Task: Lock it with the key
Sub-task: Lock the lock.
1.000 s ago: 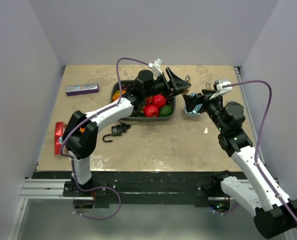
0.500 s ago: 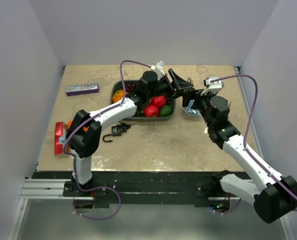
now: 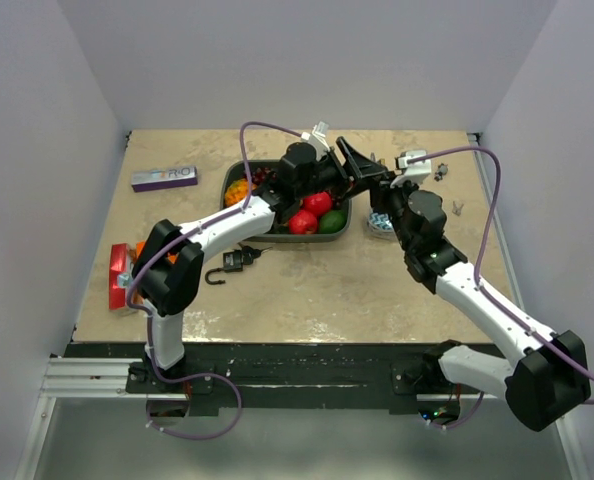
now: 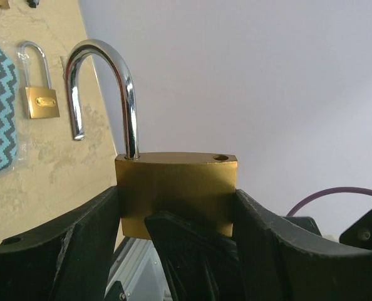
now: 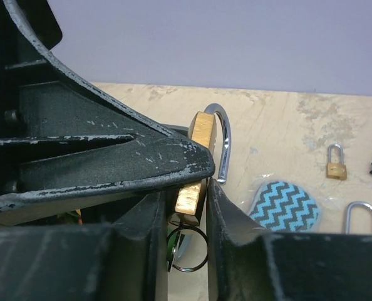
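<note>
The left gripper (image 4: 176, 210) pinches a rectangular brass padlock (image 4: 173, 185) by its narrow sides and holds it in the air over the tan stone-patterned table (image 3: 327, 285). The lock's curved steel shackle (image 4: 114, 75) is swung open, clear of its socket. The right gripper (image 5: 185, 216) straddles the lock's lower end, where a thin wire key ring (image 5: 189, 249) hangs. Its fingers stand narrowly apart, and whether they already bite on the key, hidden between them, cannot be told. Beyond lie a blue zigzag-patterned pouch (image 5: 285, 204) and a small closed brass padlock (image 5: 336, 164). A dark tray (image 3: 239, 175) of red and green fruit sits under the left arm. The risk, on this evidence, is that turning the key with the shackle unseated would lock nothing. A twist against that two-sided pinch could also rotate the body or work it loose, dropping it toward the tray.
</note>
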Controlling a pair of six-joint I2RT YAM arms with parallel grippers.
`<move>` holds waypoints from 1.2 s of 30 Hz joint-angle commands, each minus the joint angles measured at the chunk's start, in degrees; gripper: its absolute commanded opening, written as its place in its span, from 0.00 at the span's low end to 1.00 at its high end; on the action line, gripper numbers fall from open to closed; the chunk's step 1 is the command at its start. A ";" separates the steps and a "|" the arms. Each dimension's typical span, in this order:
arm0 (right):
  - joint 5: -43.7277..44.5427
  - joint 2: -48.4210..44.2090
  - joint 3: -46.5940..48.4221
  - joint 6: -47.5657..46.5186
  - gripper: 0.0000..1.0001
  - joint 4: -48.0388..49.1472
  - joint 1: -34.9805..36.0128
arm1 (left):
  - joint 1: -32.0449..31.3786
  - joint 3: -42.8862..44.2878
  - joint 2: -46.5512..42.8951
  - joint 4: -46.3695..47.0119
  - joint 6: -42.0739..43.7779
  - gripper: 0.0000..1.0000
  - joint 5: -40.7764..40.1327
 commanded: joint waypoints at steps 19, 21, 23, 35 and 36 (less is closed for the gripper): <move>-4.31 -12.85 6.95 2.64 0.00 -16.38 -4.44 | 6.40 -7.64 -7.88 13.46 5.90 0.99 7.15; -9.48 -14.70 7.13 3.26 0.00 -19.62 -6.28 | 8.41 -9.14 -9.11 14.78 10.09 0.99 9.52; -17.28 -16.19 7.65 4.92 0.00 -21.57 -9.17 | 9.91 -10.29 -10.69 13.82 15.20 0.99 13.65; -59.59 -8.38 10.55 13.10 0.00 -25.19 -12.35 | 18.18 -19.42 -29.40 -22.35 93.04 0.99 35.45; -61.34 -7.77 10.90 12.84 0.00 -25.10 -12.44 | 18.35 -20.74 -30.46 -28.66 103.02 0.99 36.77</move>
